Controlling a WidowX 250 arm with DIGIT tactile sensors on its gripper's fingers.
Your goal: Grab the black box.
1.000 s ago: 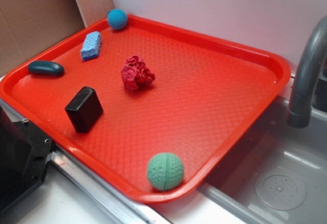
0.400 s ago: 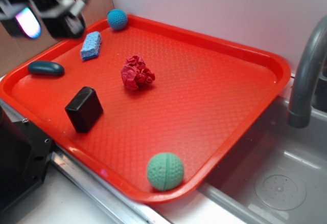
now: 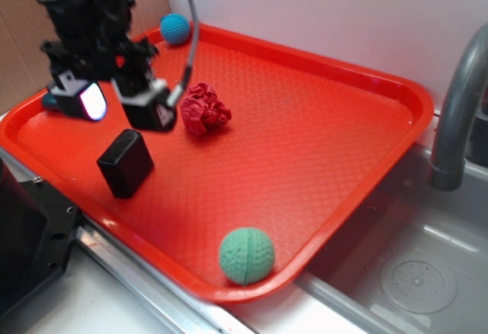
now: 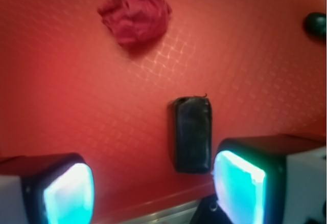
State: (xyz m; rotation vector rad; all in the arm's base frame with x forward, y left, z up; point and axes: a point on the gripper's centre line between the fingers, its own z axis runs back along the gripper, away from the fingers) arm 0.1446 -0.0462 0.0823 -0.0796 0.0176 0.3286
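Exterior view: we see our gripper [image 3: 118, 105] hanging over the left part of the red tray [image 3: 320, 128], its two fingers spread wide with nothing between them.
Black box: the black box [image 3: 126, 162] rests on the tray floor near the tray's front-left rim, just below and in front of our fingertips; we cannot tell from this view whether they are clear of it or grazing it.
Red crumpled cloth: the red crumpled cloth [image 3: 203, 108] lies behind and to the right of the black box, close beside our fingertips in this view.
Green ball: the green ball [image 3: 246, 255] sits against the tray's front rim, well apart from the black box, to its right.
Blue ball: the blue ball [image 3: 174, 28] sits in the tray's far corner, well behind the black box.
Faucet: a grey faucet [image 3: 457, 113] stands off the tray's right edge, above a grey sink [image 3: 412, 273].
Wrist view: our two lit fingertip pads [image 4: 69, 193] frame the bottom of the picture, wide apart; the black box [image 4: 192, 134] lies on the tray [image 4: 76, 81] beyond them, nearer the right pad and not between them.
Cloth from the wrist: the red crumpled cloth [image 4: 135, 17] lies farther off, beyond the black box and to its left.
Dark object: a dark rounded object [image 4: 316, 24] shows at the right edge, too blurred for us to name.
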